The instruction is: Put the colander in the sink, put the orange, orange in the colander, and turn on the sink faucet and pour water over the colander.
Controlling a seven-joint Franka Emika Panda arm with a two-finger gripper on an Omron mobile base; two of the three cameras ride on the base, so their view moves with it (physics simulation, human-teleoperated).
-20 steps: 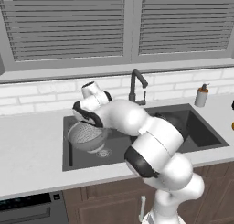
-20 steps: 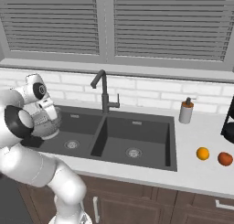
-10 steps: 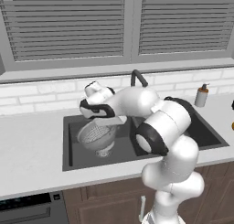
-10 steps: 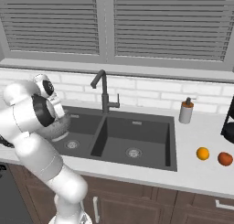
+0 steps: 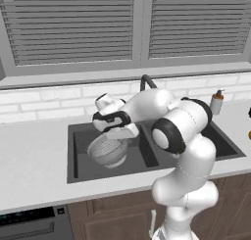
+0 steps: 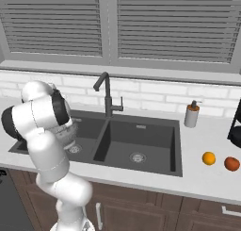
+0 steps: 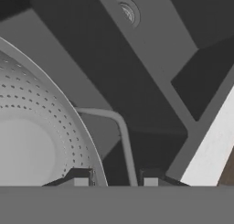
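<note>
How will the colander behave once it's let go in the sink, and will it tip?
The colander looks like stiff metal, so it probably won't flex. The gripper pinches only its rim, so it may swing or tilt while held. Its flat bottom should stand steady on the flat floor of the sink, so the wide bowl likely settles upright.

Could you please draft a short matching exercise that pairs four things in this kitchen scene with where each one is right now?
Things:
1. colander
2. oranges
3. soap bottle
4. sink faucet

Places:
A. on the counter, right of the sink
B. behind the divider between the basins
C. held by its rim over the left basin, in the tool
D. on the counter behind the sink's right corner

Pairs: 1-C, 2-A, 3-D, 4-B
</note>
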